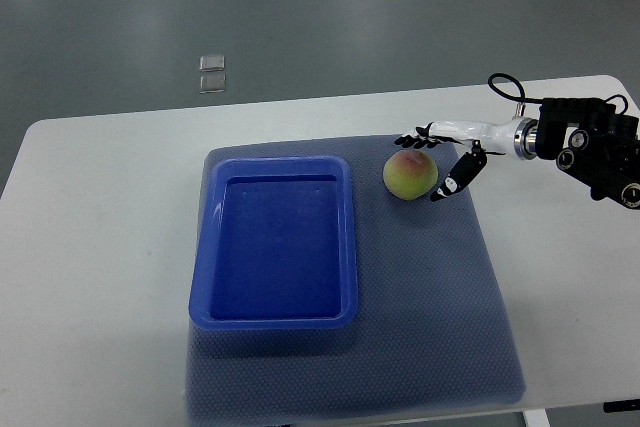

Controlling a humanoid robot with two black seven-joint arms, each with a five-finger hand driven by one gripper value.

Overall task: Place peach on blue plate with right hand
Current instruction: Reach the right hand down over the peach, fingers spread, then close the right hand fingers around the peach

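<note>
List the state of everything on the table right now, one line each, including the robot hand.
peach: whole, resting on the mat right of the plate, not yet lifted.
blue plate: empty, flat on the mat.
grey mat: spread flat on the table.
right hand: open, fingers spread around the peach's right side, contact unclear.

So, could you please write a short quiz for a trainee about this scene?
1. True or false: the peach already lies in the blue plate.
2. Which robot hand is near the peach: A) left, B) right?
3. Fill in: plate and peach both rest on a grey ____.

Key: 1 false, it sits beside the plate's right side; 2 B, fingers spread around it, not closed; 3 mat.
</note>
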